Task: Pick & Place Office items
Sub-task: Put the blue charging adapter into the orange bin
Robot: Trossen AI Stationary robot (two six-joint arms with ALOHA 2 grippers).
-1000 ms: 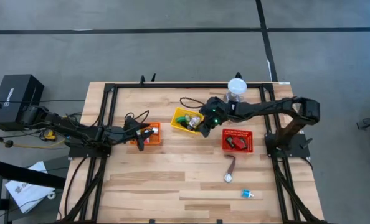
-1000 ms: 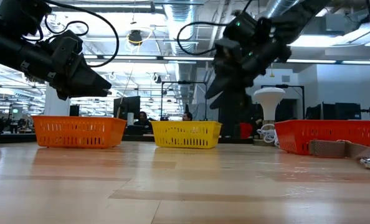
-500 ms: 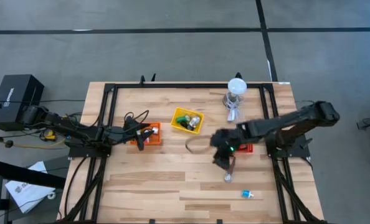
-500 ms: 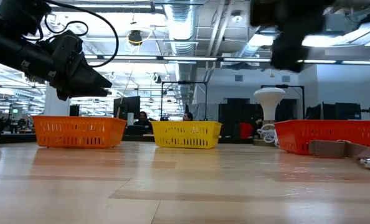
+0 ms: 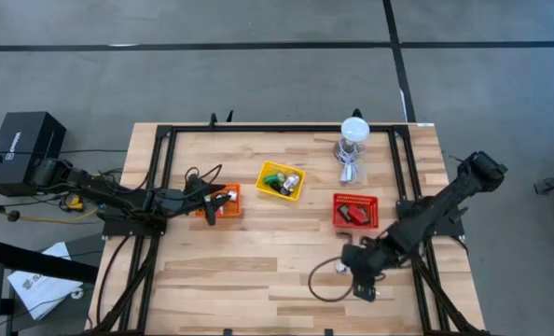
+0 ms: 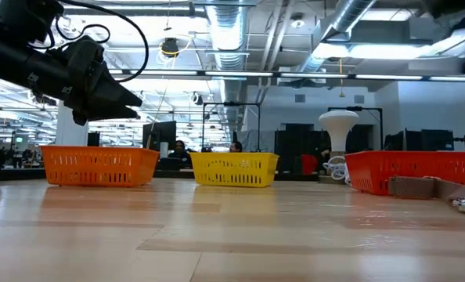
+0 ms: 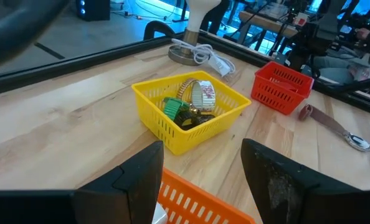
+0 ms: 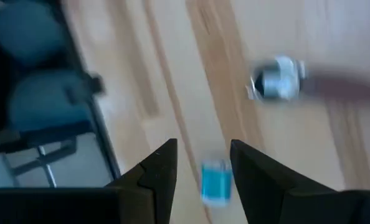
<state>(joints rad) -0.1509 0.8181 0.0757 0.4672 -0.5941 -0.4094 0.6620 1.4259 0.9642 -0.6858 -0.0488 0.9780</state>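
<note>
Right claw [image 8: 200,167]: I saw its two fingers parted with nothing between them, hanging low over the near right part of the bench [image 5: 221,271]. Through the gap lay a small blue bit [image 8: 214,182], and a little farther off a silver-and-white piece [image 8: 277,79] (blurred, so I could not say more). From above, the right claw [image 5: 363,271] covered the spot where the blue bit lay, with a dark cable looped beside it.

Left claw [image 7: 200,168]: fingers apart, empty, held over the orange bin [image 5: 221,203] on the left side of the bench. In the low view it [image 6: 119,94] hung above that bin's rim.

Beyond the left claw I noted the yellow bin [image 7: 191,112] holding a green tape ring [image 7: 172,107] and some metallic and dark bits. The red bin [image 5: 356,211] stood to its right with small items inside. A brown strip [image 7: 325,119] with a silver end lay on the bench just past the red bin. The white round-topped stand [image 5: 353,133] stood at the far edge.
</note>
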